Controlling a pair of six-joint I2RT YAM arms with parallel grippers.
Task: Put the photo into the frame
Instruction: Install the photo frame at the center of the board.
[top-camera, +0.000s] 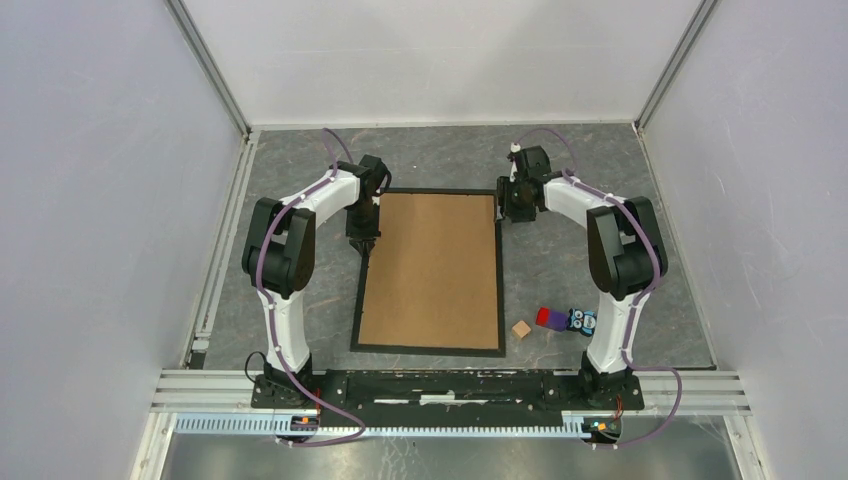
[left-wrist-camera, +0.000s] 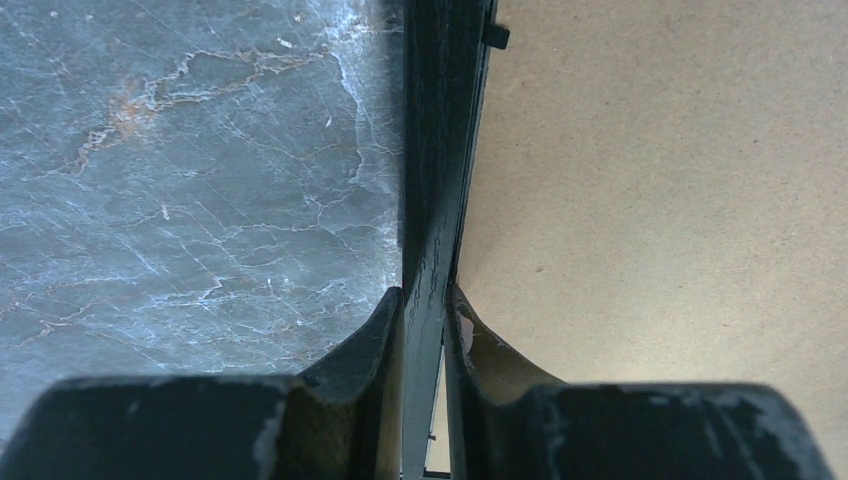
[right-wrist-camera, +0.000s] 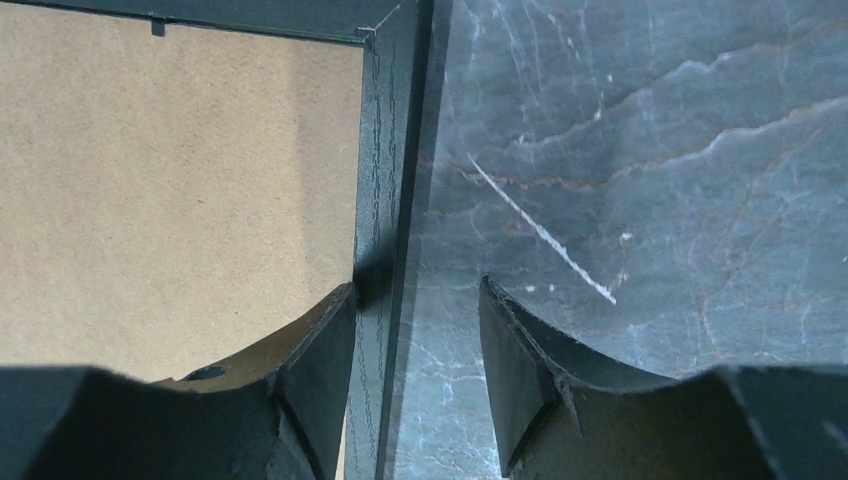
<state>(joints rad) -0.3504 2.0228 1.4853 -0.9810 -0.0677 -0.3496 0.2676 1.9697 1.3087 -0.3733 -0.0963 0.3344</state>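
Currently held: frame (top-camera: 428, 348), black, flat on the table (top-camera: 440, 155), brown backing board (top-camera: 430, 265) uppermost. Long axis runs away from the arm bases.
Left gripper (left-wrist-camera: 426, 300): clamped across the left rail, towards the far end.
Right gripper (right-wrist-camera: 415, 285): jaws apart, straddling the right rail by the far corner; inner finger touching, outer finger clear.
Photo: not visible.

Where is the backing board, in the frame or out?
In. The board sits inside the frame, with the black rail showing along all four of its sides.
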